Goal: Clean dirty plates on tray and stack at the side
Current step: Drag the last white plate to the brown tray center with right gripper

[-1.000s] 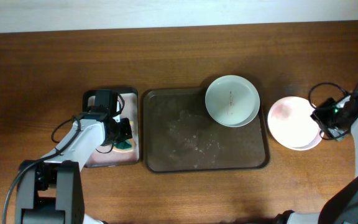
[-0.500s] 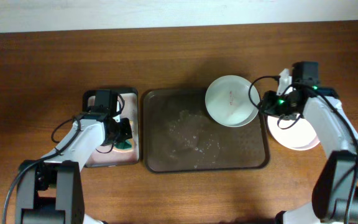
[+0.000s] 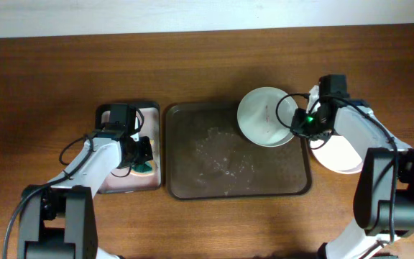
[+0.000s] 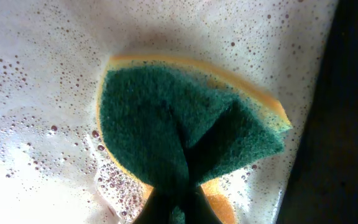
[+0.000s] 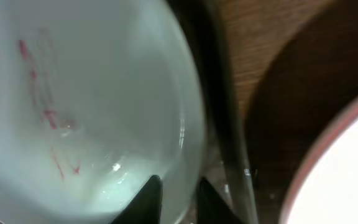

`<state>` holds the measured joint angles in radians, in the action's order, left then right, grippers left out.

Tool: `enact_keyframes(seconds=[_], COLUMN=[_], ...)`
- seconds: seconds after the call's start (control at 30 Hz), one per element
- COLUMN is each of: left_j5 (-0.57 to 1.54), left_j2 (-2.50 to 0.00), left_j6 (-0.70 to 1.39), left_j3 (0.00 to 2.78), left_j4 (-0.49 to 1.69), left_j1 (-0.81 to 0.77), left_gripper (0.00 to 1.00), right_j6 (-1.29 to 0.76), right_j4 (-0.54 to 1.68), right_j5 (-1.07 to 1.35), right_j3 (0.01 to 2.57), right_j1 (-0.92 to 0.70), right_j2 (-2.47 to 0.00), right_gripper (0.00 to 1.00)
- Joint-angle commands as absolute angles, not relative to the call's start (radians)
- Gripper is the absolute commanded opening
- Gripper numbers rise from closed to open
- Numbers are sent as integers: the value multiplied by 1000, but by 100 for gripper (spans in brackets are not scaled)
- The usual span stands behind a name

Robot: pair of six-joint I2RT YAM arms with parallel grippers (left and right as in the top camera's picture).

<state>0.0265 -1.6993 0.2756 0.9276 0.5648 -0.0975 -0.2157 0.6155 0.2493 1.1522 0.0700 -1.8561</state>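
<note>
One dirty plate [image 3: 263, 115], white with thin red streaks, sits at the right end of the dark brown tray [image 3: 192, 180]. It fills the left half of the right wrist view [image 5: 73, 93]. My right gripper [image 3: 298, 124] is at its right rim, one finger inside and one outside [image 5: 179, 190], closing on the rim. Two white plates [image 3: 340, 155] lie stacked on the table to the right of the tray, and their edge shows in the right wrist view [image 5: 353, 168]. My left gripper [image 3: 141, 152] is shut on a green and yellow sponge [image 4: 166, 124], fingertips low in the frame [image 4: 176, 211].
The sponge rests in a small black-rimmed tray [image 3: 121, 183] with pale soapy water, left of the brown tray. Wet foam patches [image 3: 221, 155] lie on the brown tray's floor. Its raised right rim [image 5: 229, 124] runs between the dirty plate and the stack.
My right arm has swung left from the stacked plates to the dirty plate's right rim and is closing on it. The left arm and sponge have not moved.
</note>
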Motion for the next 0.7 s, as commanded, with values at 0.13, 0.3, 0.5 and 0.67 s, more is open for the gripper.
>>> enact_keyframes(seconds=[0.13,0.3,0.5,0.67], left_j5=[38,38,38,38], left_j2=[-1735,-1735,-1735,-1735], left_j6=[260,260,260,260], left_j3=[918,918,918,918], left_j4=[568,568,568,569], left_j1=[-96,-96,-96,-96], left_gripper=[0,0,1,1], right_j6=[-245,-253,-252,-252], right_j4=[667,761,806,683], right_j5=[254,263,348,279], right_j3=[1142,1142,1143,1143], right_j1=[14,-26,-59,-51], right_j2=[-1885,-1885,-1885,-1885], right_gripper=[4,4,31,36])
